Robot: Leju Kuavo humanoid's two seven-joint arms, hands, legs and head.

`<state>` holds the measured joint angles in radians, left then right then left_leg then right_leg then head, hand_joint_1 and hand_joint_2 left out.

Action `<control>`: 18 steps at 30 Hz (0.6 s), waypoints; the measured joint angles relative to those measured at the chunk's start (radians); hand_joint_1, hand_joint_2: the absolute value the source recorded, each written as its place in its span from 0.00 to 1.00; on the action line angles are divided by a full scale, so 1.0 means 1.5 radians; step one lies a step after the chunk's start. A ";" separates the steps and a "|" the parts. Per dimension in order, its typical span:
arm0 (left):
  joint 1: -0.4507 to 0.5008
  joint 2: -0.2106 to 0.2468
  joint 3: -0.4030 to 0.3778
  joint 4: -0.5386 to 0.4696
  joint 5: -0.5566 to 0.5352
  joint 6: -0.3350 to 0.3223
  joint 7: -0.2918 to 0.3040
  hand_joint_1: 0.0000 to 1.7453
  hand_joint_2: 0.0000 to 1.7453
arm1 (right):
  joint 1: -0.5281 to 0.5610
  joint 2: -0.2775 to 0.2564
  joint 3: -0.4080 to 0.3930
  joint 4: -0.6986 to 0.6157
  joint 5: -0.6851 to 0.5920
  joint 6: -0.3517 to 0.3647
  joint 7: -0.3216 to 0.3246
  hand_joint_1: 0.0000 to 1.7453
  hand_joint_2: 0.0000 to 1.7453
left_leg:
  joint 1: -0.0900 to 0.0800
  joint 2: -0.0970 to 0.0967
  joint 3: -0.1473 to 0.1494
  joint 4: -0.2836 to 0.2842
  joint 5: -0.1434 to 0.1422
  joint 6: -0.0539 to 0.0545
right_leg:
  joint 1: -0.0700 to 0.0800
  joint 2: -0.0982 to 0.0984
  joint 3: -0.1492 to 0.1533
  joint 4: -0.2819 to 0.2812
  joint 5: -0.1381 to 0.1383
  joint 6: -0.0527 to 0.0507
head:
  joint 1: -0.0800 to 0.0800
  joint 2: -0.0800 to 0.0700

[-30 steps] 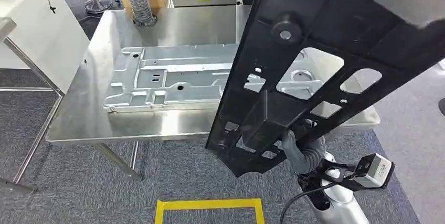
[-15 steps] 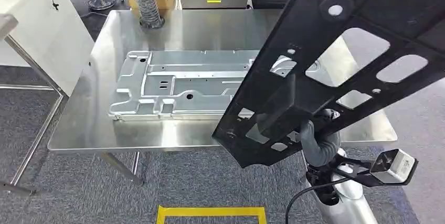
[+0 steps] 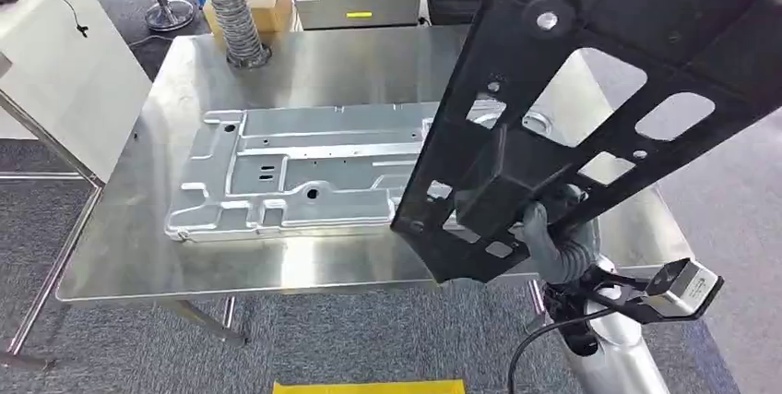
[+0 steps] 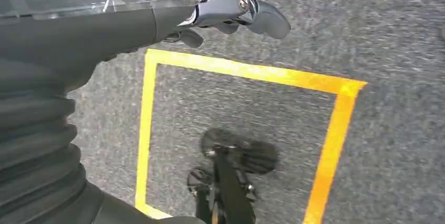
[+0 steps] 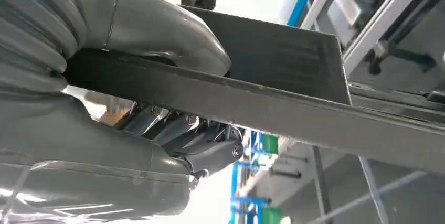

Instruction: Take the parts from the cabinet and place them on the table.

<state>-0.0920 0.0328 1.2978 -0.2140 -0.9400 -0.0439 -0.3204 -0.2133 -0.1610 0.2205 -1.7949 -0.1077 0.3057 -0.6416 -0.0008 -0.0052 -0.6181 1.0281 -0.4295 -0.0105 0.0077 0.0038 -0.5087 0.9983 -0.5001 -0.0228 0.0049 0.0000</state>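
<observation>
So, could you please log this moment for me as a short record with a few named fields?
held part: black perforated panel, tilted, raised above the table's right side
holder: right hand, gripping the panel's lower edge; thumb over it and fingers under it in the right wrist view
left hand: left hand holds nothing, over grey carpet with yellow floor tape
table: steel table
already on table: silver stamped panel, lying flat
placement: black panel not yet set down

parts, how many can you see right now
2: a black perforated panel held up by the right robot hand, and a silver stamped panel lying on the steel table, partly hidden behind it.
</observation>
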 joint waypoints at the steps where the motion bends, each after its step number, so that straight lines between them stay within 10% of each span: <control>1: -0.001 0.000 0.000 0.000 0.000 0.000 -0.001 0.00 1.00 | -0.002 0.000 -0.006 0.002 0.013 -0.014 0.000 1.00 1.00 | -0.001 0.001 0.004 -0.008 -0.001 0.006 | -0.001 0.002 -0.005 -0.001 -0.003 0.005 | -0.003 0.000; 5: 0.001 -0.001 0.001 0.000 0.006 0.003 0.002 0.00 1.00 | -0.026 -0.002 -0.036 0.018 0.131 -0.133 0.052 1.00 1.00 | 0.004 0.001 0.022 -0.024 0.009 0.020 | -0.002 0.001 0.002 0.017 -0.008 0.019 | -0.001 0.000; 10: 0.001 -0.003 0.006 0.000 0.011 0.013 0.005 0.00 1.00 | -0.148 -0.038 -0.067 0.141 0.620 -0.400 0.336 1.00 1.00 | 0.006 0.000 0.026 -0.025 0.003 0.026 | -0.012 0.001 -0.131 0.216 -0.078 0.036 | 0.006 0.000; 14: 0.000 -0.004 0.006 0.000 -0.004 0.009 0.003 0.00 1.00 | -0.319 -0.076 -0.059 0.327 0.922 -0.415 0.488 1.00 1.00 | 0.006 -0.002 0.032 -0.020 -0.006 0.018 | -0.019 -0.001 -0.085 0.039 0.059 0.036 | 0.007 0.000; 18: -0.008 -0.004 0.005 0.000 -0.010 0.006 0.003 0.00 1.00 | -0.484 -0.072 -0.004 0.527 1.063 -0.430 0.519 1.00 1.00 | 0.002 0.001 0.024 -0.012 -0.006 0.004 | -0.012 0.000 -0.086 0.010 0.057 0.019 | 0.005 0.000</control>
<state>-0.1041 0.0263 1.3046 -0.2140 -0.9548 -0.0343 -0.3159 -0.9392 -0.2686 0.2147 -1.0040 1.4861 -0.3398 0.1362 0.0020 -0.0044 -0.5815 1.0102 -0.4390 -0.0050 -0.0097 0.0043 -0.6376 1.0132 -0.4146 0.0052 0.0126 0.0000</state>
